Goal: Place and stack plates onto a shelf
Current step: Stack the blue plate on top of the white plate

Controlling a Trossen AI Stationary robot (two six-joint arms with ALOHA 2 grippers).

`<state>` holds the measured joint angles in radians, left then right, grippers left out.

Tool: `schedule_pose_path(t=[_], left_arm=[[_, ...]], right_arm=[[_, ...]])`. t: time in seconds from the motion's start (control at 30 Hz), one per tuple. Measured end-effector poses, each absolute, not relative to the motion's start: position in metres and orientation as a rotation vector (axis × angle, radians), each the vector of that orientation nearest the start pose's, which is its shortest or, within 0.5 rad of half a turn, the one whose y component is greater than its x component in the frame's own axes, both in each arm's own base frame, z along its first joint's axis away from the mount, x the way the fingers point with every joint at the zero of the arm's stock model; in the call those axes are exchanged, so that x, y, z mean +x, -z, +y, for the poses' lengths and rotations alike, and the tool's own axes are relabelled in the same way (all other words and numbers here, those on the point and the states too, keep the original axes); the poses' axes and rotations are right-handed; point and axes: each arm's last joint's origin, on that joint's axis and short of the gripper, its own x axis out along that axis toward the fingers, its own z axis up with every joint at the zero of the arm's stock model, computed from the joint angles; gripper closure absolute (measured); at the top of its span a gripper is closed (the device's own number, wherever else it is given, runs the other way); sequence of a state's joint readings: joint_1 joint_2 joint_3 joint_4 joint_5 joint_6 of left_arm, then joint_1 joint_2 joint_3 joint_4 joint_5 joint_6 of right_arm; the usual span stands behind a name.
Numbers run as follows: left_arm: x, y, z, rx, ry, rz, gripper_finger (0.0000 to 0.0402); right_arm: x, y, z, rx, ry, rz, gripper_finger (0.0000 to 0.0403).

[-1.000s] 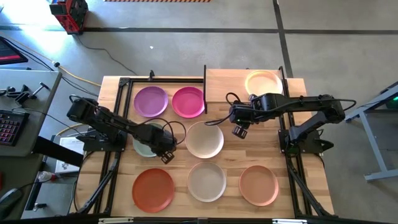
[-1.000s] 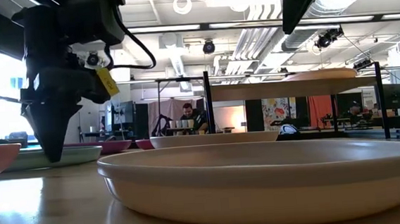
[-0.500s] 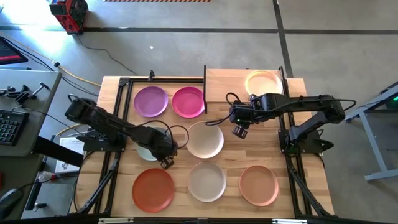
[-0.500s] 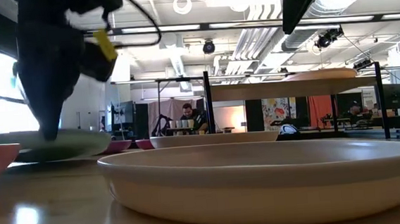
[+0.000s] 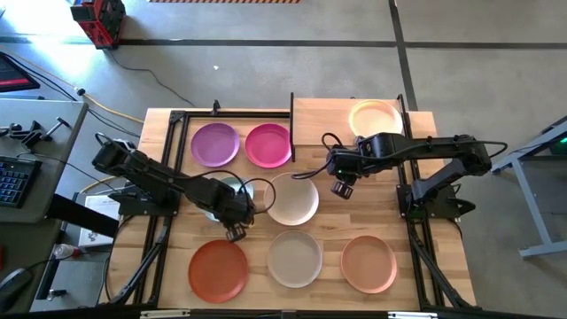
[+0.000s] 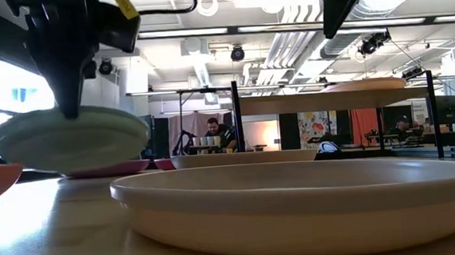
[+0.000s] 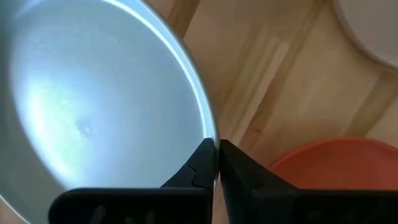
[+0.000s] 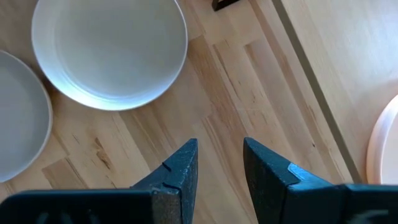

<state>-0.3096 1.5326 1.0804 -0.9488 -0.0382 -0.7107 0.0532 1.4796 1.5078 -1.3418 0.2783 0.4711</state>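
My left gripper (image 5: pixel 234 230) is shut on the pale mint plate (image 6: pixel 72 138), which hangs in the air left of the table's middle. In the high view my left arm covers most of that plate (image 5: pixel 232 185). My right gripper (image 5: pixel 341 186) hovers open and holds nothing, just in front of the shelf (image 5: pixel 332 120), beside the cream plate (image 5: pixel 291 199). One peach plate (image 5: pixel 374 117) lies flat on the shelf board. Its fingers (image 8: pixel 180 171) stand apart over bare wood. My left gripper (image 7: pixel 217 155) pinches the mint plate's rim (image 7: pixel 208 127) on its near-right side, with one finger inside the plate and one outside. The fingers come from above, pointing down. The plate is lifted clear of the table and sits nearly level below the fingers (image 6: pixel 69 106).
Flat on the tabletop lie a purple plate (image 5: pixel 215 144), a magenta plate (image 5: pixel 268 144), an orange-red plate (image 5: pixel 218 268), an off-white plate (image 5: pixel 295 258) and a second peach plate (image 5: pixel 368 262). The shelf's left half (image 5: pixel 319 120) is bare board. A black upright post (image 5: pixel 292 124) stands at its left edge.
My left gripper has risen with the mint plate pinched at its rim. The plate lay flat on the table a second ago, tipped up at the held side, and now hangs clear of the wood. My right arm has kept still.
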Motion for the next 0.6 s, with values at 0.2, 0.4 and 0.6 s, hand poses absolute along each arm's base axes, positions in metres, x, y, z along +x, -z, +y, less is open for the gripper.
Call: schedule_pose_path(t=[0.2,0.4,0.6], left_arm=[[0.266,-0.23,-0.084,-0.266,-0.178,1.354,0.0399],[0.267,-0.238,-0.084,-0.164,-0.123,1.346,0.0399],[0.268,-0.246,-0.082,0.014,-0.075,1.335,0.0399]], right_arm=[[0.267,-0.342,0.006,0.198,0.484,1.178,0.0298],[0.274,-0.344,0.007,0.219,0.469,1.105,0.0298],[0.277,-0.345,0.006,0.211,0.468,1.075,0.0297]])
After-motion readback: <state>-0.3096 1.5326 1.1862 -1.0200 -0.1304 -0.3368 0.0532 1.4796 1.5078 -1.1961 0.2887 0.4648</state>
